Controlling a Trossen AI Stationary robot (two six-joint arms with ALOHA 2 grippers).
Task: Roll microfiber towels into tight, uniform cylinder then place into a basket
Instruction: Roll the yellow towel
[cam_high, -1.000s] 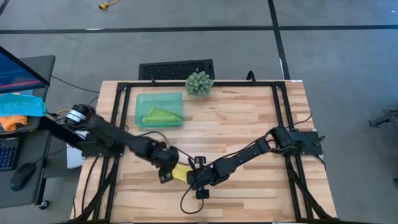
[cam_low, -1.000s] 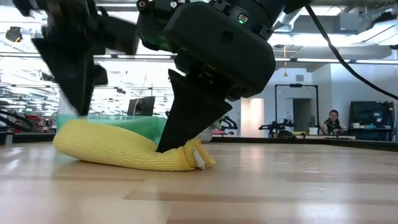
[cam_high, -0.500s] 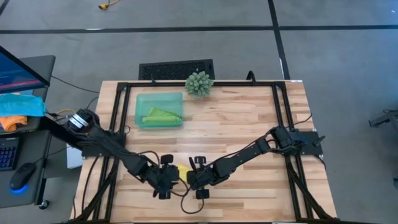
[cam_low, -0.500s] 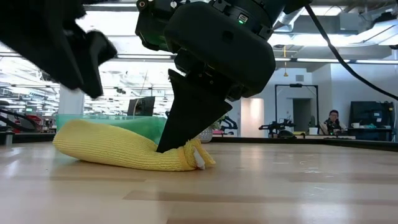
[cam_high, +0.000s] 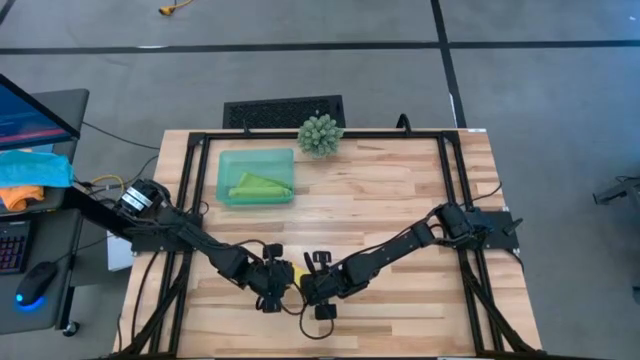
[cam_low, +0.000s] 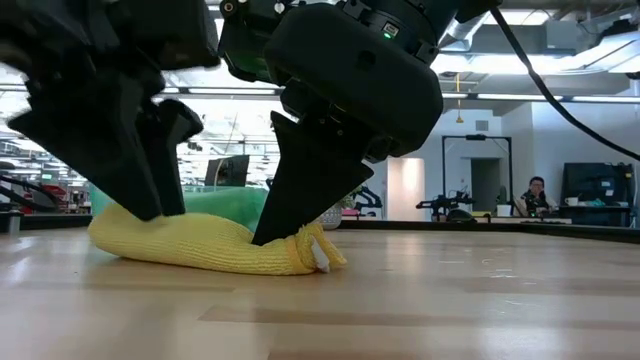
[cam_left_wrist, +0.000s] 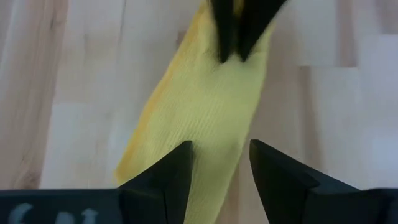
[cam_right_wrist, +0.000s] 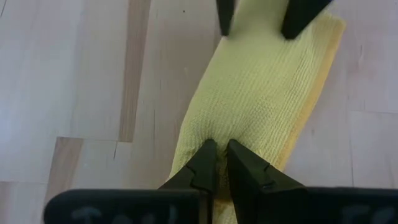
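The light wooden slat table (cam_high: 400, 200) carries the shallow translucent teal-green plastic basket (cam_high: 256, 177) near its far left corner, with the rolled leaf-green microfiber towel (cam_high: 260, 186) lying inside it. The bright yellow microfiber towel (cam_right_wrist: 255, 106), rolled into a short bundle, lies on the table near the front edge. The right gripper (cam_right_wrist: 217, 163) is pinched tight on one end of it, while the left gripper (cam_left_wrist: 219, 163) stands over the other end with fingers apart, straddling the cloth.
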